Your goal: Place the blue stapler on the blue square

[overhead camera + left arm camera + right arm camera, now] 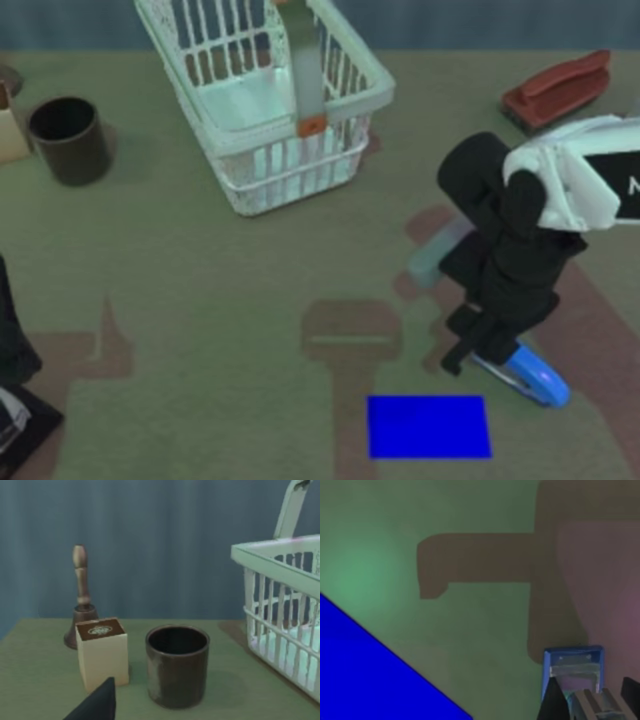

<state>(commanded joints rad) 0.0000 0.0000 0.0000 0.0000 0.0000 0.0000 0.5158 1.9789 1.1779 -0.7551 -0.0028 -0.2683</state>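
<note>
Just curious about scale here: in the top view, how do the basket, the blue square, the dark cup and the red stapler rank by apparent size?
1. white basket
2. blue square
3. red stapler and dark cup: look alike, so unranked.

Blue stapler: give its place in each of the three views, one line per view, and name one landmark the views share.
Top view: the blue stapler lies right of the blue square, under the right gripper.
Left wrist view: not in it.
Right wrist view: its end shows at the lower edge, between the gripper's fingers.
Shared landmark: the blue square, in the top and right wrist views.
</note>
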